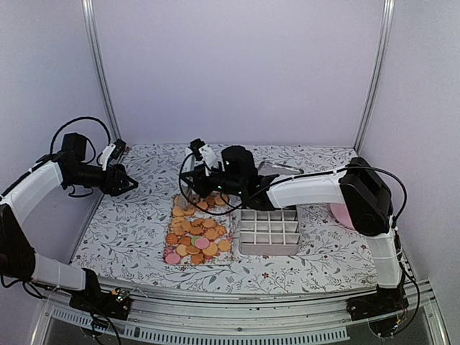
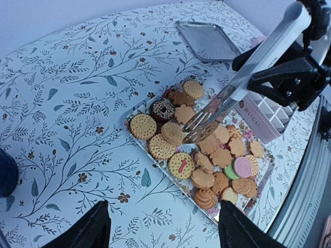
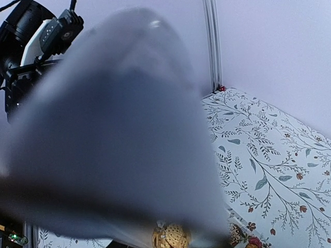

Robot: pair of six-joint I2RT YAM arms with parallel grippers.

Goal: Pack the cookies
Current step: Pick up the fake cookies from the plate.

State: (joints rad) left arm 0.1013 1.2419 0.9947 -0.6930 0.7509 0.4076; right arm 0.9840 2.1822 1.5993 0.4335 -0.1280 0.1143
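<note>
The cookies (image 1: 195, 231) lie in a heap on a flowered rectangular tray (image 2: 135, 110) at mid table, mostly orange-tan, with a pink one (image 2: 243, 166) and a dark ringed one (image 2: 163, 109). My right gripper (image 1: 198, 180) is shut on a pair of metal tongs (image 2: 248, 70), whose slotted tips (image 2: 201, 126) are down among the cookies at the tray's far end. The tongs (image 3: 119, 129) fill the right wrist view as a blur, with a dotted round cookie (image 3: 170, 236) at their tip. My left gripper (image 1: 129, 183) hangs open and empty over the cloth left of the tray, its fingertips (image 2: 95, 222) wide apart.
A pale box with grid compartments (image 1: 269, 230) stands right of the cookie tray. A flat metal tray (image 2: 207, 40) lies behind it. A pink plate (image 1: 341, 214) sits at the right, partly behind the right arm. A flowered cloth (image 1: 129, 230) covers the table.
</note>
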